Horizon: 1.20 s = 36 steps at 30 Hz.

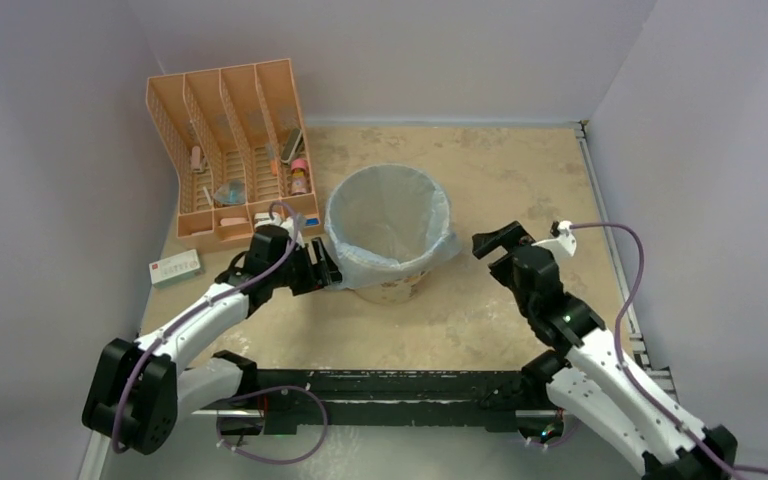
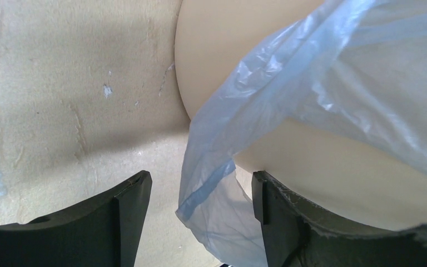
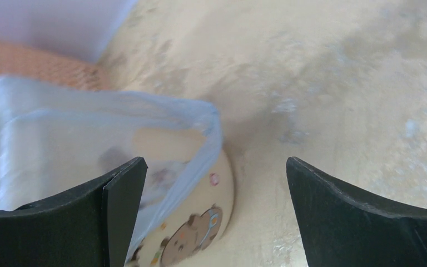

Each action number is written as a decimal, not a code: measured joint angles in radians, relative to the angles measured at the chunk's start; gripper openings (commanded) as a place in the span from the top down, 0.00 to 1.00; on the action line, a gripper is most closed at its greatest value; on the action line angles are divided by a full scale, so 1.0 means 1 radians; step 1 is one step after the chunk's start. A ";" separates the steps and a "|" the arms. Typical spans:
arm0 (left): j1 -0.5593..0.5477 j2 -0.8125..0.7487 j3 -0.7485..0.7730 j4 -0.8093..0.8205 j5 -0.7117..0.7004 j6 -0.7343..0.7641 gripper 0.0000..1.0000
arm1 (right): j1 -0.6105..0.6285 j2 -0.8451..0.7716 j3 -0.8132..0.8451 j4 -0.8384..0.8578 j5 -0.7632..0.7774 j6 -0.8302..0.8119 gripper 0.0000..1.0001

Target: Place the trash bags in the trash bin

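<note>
The trash bin, a cream bucket with a small animal print, stands mid-table. The light-blue trash bag lines it, and its edge is folded out over the rim. My left gripper is low at the bin's left side. It is open, and a loose flap of the bag hangs between its fingers, apart from both. Its right finger lies close against the bin wall. My right gripper is open to the right of the bin, clear of it. The bag's hem and the bin show between its fingers.
An orange slotted organizer rack with small items stands at the back left. A small white box lies near the left wall. Pale walls close in the table at the left, back and right. A rail runs along the right edge.
</note>
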 measured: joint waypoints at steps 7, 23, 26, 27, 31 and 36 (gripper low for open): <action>0.000 -0.092 0.005 -0.069 -0.074 0.014 0.26 | 0.000 -0.252 -0.087 0.198 -0.305 -0.315 0.11; 0.000 -0.270 0.019 -0.220 -0.239 0.017 0.18 | 0.221 -0.117 -0.244 0.506 -0.732 -0.444 0.17; 0.000 -0.288 0.043 -0.253 -0.271 0.017 0.15 | 0.357 -0.073 -0.245 0.546 -0.606 -0.429 0.16; 0.000 -0.299 0.053 -0.269 -0.287 0.017 0.14 | 0.411 -0.057 -0.245 0.561 -0.544 -0.417 0.16; 0.000 -0.358 0.080 -0.317 -0.347 0.016 0.13 | 0.566 -0.024 -0.259 0.641 -0.312 -0.357 0.15; 0.000 -0.435 0.110 -0.378 -0.431 -0.008 0.12 | 0.665 0.086 -0.253 0.755 -0.006 -0.274 0.15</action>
